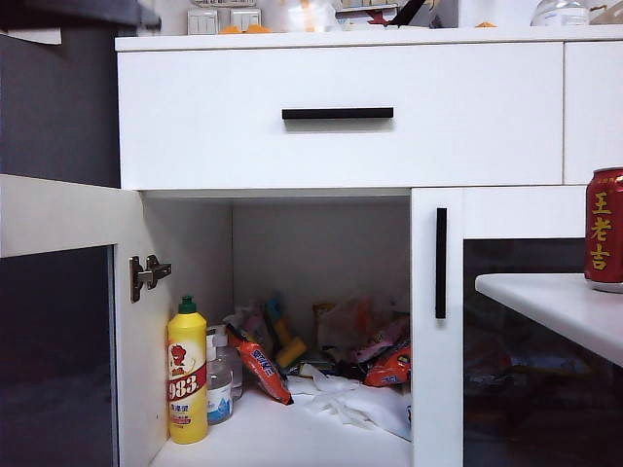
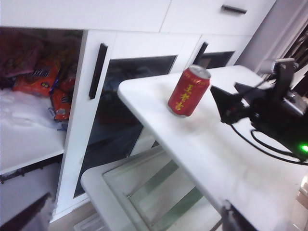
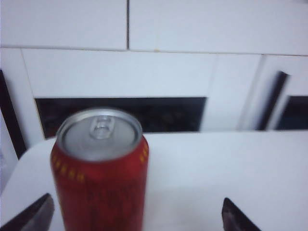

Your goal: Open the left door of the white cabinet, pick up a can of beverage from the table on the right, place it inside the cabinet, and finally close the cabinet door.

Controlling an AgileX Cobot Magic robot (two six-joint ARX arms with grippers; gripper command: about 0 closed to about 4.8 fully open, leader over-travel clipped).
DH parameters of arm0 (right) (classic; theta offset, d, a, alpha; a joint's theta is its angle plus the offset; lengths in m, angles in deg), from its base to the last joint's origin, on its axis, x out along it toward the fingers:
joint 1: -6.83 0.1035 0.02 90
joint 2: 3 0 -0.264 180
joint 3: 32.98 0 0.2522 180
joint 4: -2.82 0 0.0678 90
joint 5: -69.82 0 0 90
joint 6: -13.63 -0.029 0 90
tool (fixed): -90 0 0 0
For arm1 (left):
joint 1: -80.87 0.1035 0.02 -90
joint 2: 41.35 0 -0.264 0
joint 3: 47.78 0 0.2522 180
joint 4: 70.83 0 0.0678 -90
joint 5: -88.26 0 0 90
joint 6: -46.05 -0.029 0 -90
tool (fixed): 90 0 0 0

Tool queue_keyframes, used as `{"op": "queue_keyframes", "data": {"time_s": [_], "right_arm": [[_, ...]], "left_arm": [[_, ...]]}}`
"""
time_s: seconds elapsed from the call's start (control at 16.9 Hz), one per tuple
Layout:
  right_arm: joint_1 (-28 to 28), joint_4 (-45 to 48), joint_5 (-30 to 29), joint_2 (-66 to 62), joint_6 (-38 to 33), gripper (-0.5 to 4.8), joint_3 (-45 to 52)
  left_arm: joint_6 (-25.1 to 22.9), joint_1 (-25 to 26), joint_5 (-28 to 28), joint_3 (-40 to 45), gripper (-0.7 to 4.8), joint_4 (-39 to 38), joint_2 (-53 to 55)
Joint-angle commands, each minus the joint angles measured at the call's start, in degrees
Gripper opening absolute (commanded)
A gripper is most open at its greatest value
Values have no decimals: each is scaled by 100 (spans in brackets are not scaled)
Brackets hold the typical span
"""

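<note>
The white cabinet [image 1: 341,117] has its left door [image 1: 58,214] swung wide open toward the camera. Only part of my left gripper shows in the exterior view. The red can of beverage [image 1: 605,229] stands upright on the white table [image 1: 545,302] at the right. In the right wrist view the can [image 3: 98,168] stands between the fingers of my open right gripper [image 3: 136,216], nearer one finger and untouched. The left wrist view shows the can [image 2: 189,91] with my right gripper [image 2: 219,103] just beside it. My left gripper [image 2: 134,214] hangs open and empty, off the table's edge [image 2: 144,125].
Inside the cabinet stand a yellow bottle with a green cap [image 1: 187,375] and a small clear bottle [image 1: 219,384], with snack packets [image 1: 375,355] and white plastic [image 1: 355,399] behind. The twin right door [image 1: 441,263] is shut. A white glass-topped stand [image 2: 144,192] sits below the table.
</note>
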Motion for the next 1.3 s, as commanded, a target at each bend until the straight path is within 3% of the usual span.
{"op": "queue_keyframes", "data": {"time_s": [0.06,0.35,1.18,1.3], "right_arm": [[-105,1283,-498,-979,-7,479,-166],[-92,1652,-608,-2238,-7,479,-850],[-94,1558,-549,-2452,-31,472,-905],[-94,1572,-549,-2452,-31,324,-905]], "left_arm": [[-15,0,17,-17,479,72,157],[-122,4,20,-17,479,81,262],[-111,2,-31,-17,479,-131,260],[-111,2,-33,-17,479,-184,260]]}}
